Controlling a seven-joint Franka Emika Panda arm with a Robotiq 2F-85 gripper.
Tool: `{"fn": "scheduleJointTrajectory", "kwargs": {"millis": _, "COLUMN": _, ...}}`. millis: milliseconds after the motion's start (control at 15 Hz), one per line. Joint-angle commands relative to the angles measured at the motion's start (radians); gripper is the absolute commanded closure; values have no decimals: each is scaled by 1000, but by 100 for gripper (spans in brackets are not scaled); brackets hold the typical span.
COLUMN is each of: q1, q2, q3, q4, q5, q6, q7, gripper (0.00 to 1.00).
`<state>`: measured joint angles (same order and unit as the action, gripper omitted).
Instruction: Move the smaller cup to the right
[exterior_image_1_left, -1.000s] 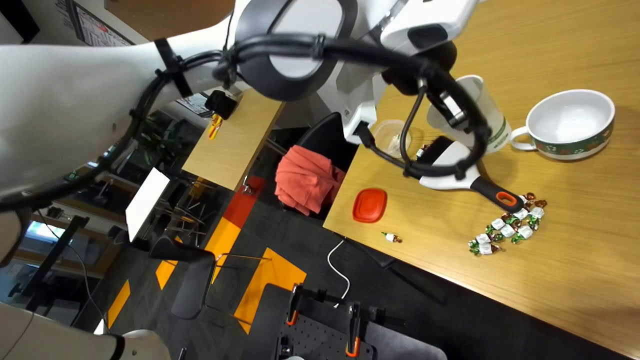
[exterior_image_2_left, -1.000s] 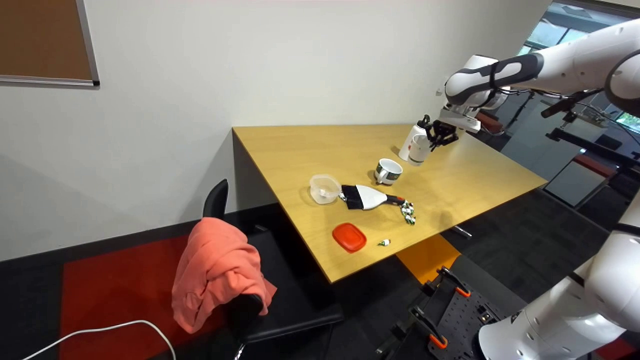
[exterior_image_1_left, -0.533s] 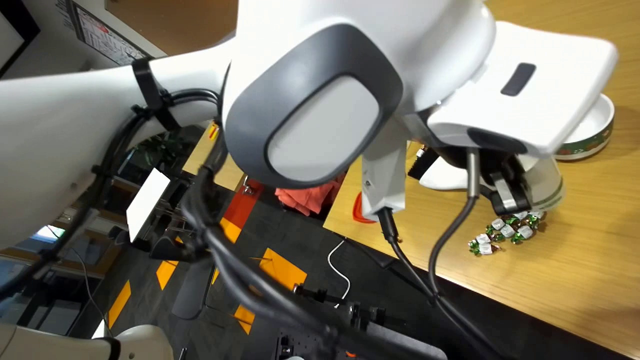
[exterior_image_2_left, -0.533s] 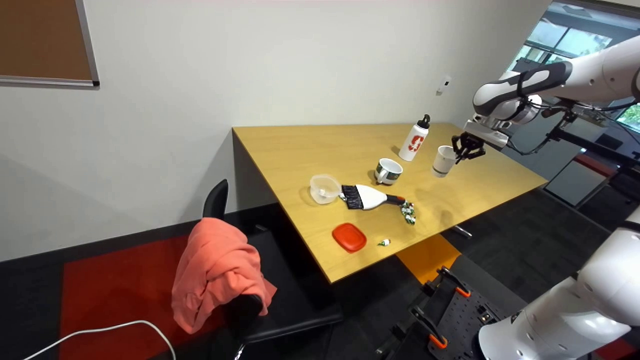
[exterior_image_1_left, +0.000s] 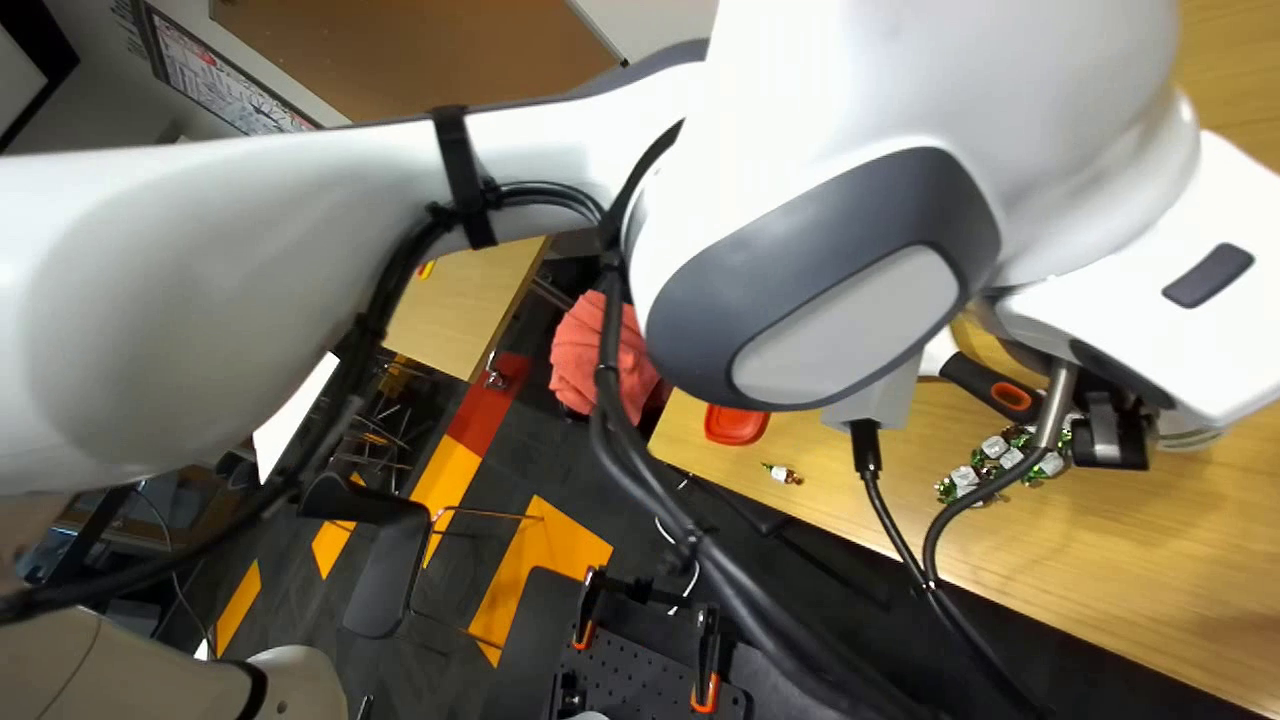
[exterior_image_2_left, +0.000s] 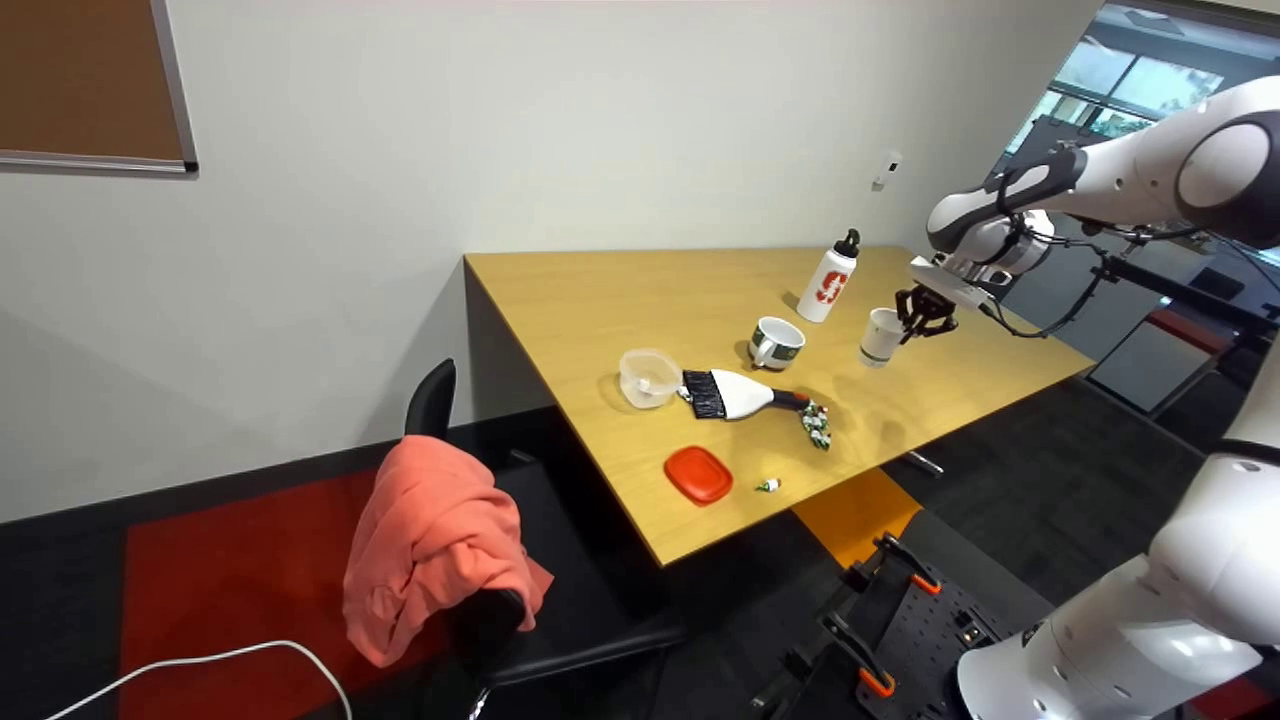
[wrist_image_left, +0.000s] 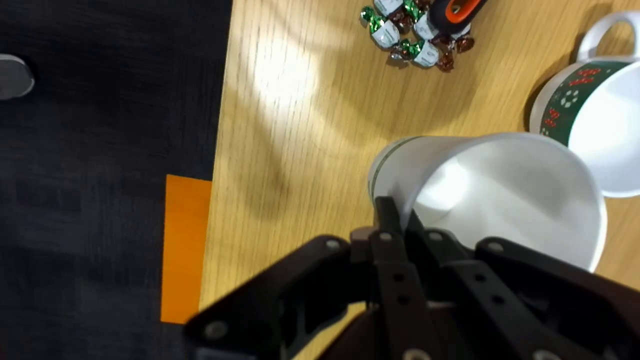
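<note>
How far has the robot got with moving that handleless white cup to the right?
Still under way: the gripper is shut on the rim of the handleless white cup, which is right of the handled mug in an exterior view. In hand: the cup itself; its base is off the table. Left, probably: setting it down, then opening the gripper, which hasn't let go yet.

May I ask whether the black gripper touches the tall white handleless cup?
Touching: the wrist view shows the gripper pinching the cup at its rim, one finger inside.
</note>
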<state>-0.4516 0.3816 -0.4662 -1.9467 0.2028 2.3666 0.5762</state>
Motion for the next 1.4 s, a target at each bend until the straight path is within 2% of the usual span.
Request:
{"fn": "scheduleJointTrajectory", "kwargs": {"millis": 0, "q1": -4, "q2": 135, "q3": -8, "q4": 128, "q5": 38, "q6": 13, "q7": 142, "gripper": 99}}
{"fn": "scheduleJointTrajectory", "kwargs": {"millis": 200, "q1": -20, "q2": 224, "q3": 3, "q4": 215, "q5": 49, "q6": 2, "q7": 236, "gripper": 99}}
{"fn": "scheduleJointTrajectory", "kwargs": {"millis": 400, "q1": -44, "q2": 286, "q3": 22, "q4": 277, "q5": 72, "q6": 2, "q7": 277, "gripper": 99}}
{"fn": "scheduleJointTrajectory", "kwargs": {"millis": 1000, "q1": -164, "q2": 390, "q3": 134, "q4": 375, "q5": 235, "q6": 34, "q7": 214, "gripper": 99}}
{"fn": "scheduleJointTrajectory", "kwargs": {"millis": 1333, "q1": -193, "q2": 419, "q3": 183, "q4": 395, "q5": 284, "q6": 49, "q7": 186, "gripper": 99}}
